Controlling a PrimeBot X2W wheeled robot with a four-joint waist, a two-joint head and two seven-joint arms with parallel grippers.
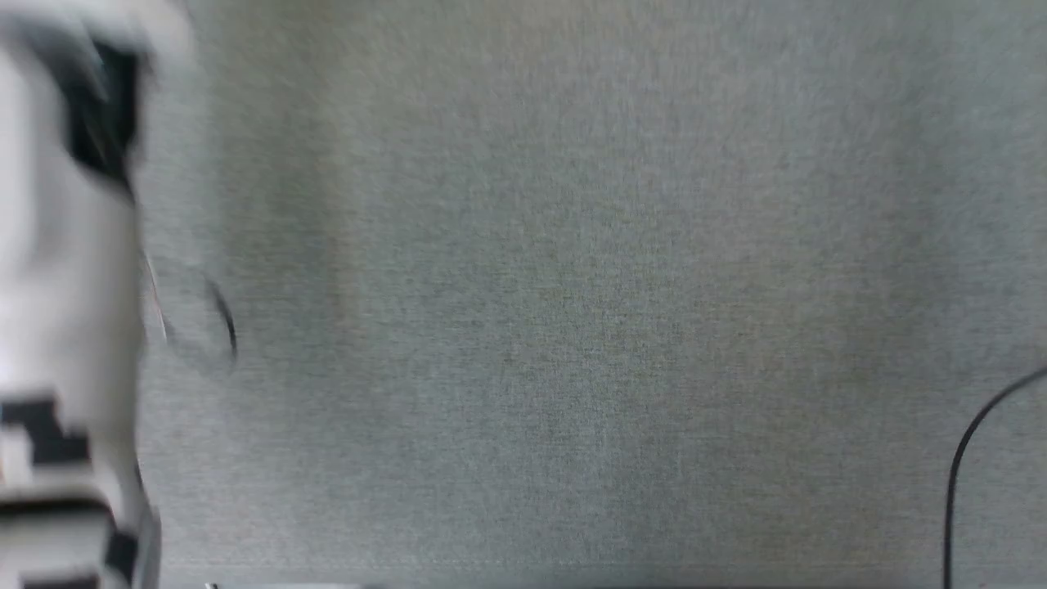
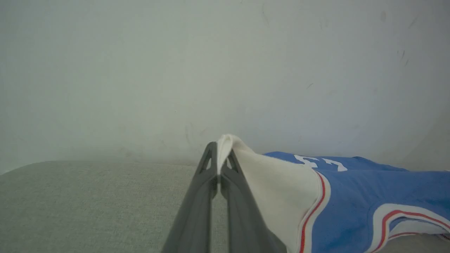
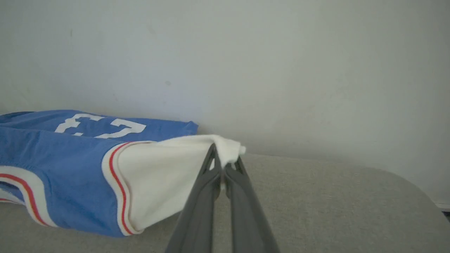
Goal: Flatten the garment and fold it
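Left wrist view: left end effector (image 2: 220, 154) clamped on garment (image 2: 351, 196) sleeve; right end effector (image 3: 225, 158) likewise. Garment body sagging on desk (image 2: 70, 203). Flattening apparently underway; folding outstanding.

Left claw (image 2: 219, 154) clamped on the garment (image 2: 281, 189), right claw (image 3: 225, 156) likewise, pale blurred forearm (image 1: 65, 286) at head view's left

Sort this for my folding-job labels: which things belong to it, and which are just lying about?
Job: the garment, left gripper and right gripper, both shut on it.
Lying about: black cable, grey cloth surface, wall.
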